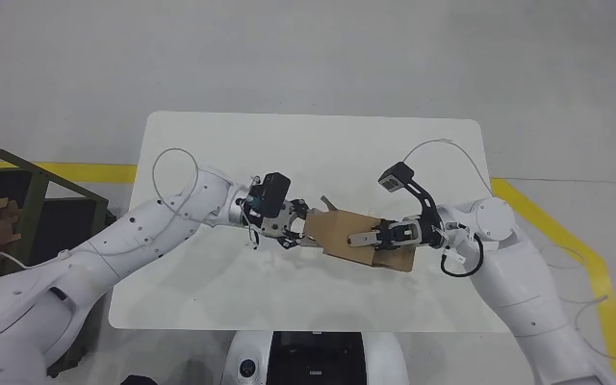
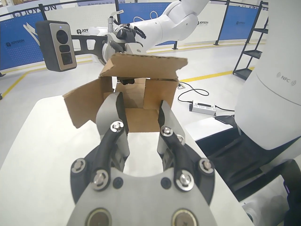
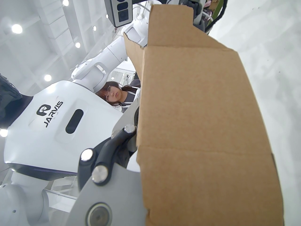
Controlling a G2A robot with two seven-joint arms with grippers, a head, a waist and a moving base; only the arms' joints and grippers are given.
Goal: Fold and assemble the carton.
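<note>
The brown carton (image 1: pixel 339 231) is held partly opened above the middle of the white table (image 1: pixel 289 144), its flaps spread. My right gripper (image 1: pixel 371 237) is shut on its top panel; one finger (image 3: pixel 128 121) lies against the outside of the cardboard (image 3: pixel 200 118) and the other is hidden behind it. My left gripper (image 1: pixel 296 234) is at the carton's open end. Its jaws (image 2: pixel 140 105) stand open on either side of the lower flap (image 2: pixel 141 121), and the top flap (image 2: pixel 143 66) juts out above them.
A green rack with cardboard (image 1: pixel 19 207) stands off the table's left edge. Yellow tape (image 1: pixel 539 207) marks the floor. On the floor beyond the table lie a power brick with its cable (image 2: pixel 203 106), near a black shelf (image 2: pixel 254 52).
</note>
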